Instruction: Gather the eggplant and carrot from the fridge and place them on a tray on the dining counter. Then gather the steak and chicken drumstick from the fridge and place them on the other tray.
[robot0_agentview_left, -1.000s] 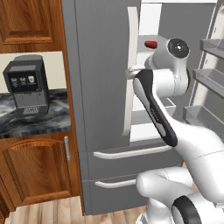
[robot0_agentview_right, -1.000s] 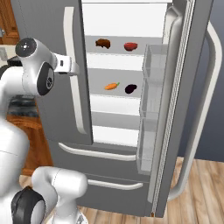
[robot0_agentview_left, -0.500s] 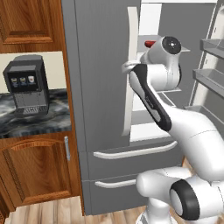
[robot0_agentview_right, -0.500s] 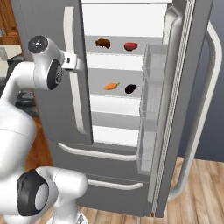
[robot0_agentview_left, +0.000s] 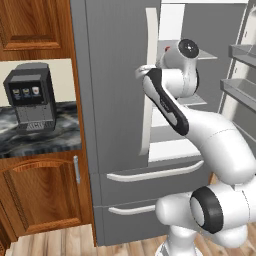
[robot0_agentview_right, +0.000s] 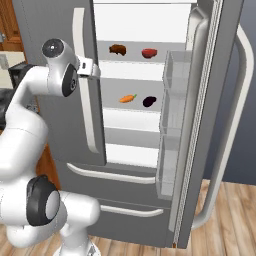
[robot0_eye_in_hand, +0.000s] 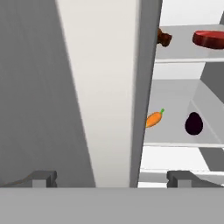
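Fridge: the fridge (robot0_agentview_right: 65, 90) takes the middle of the right base view; its right door (robot0_agentview_right: 210, 125) is swung open, its left door is shut.
Edges: the opening is a narrow tall band between the edge of the shut left door and the bins of the open door, so the room to enter is tight on both sides.
Gripper: the gripper (robot0_eye_in_hand: 111, 177) is just before the long white handle (robot0_eye_in_hand: 103, 87) of the left door; its two fingertips (robot0_eye_in_hand: 43, 178) stand wide apart at the bottom of the hand view, with the handle and the door edge between them, holding nothing.
Count on the shelves: four things, two on each shelf.
Upper shelf: one chicken drumstick (robot0_agentview_right: 118, 49) at the left, one red steak (robot0_agentview_right: 149, 53) at the right, apart.
Lower shelf: one carrot (robot0_agentview_right: 128, 98) at the left, one eggplant (robot0_agentview_right: 149, 101) near it at the right, not touching.
Drawers: two, under the doors, each with a white handle.
Room: a dark coffee machine (robot0_agentview_left: 31, 104) on a marbled counter (robot0_agentview_left: 40, 137) at the left of the left base view, brown wood cabinets (robot0_agentview_left: 42, 200) above and under it, wood floor (robot0_agentview_right: 225, 220).
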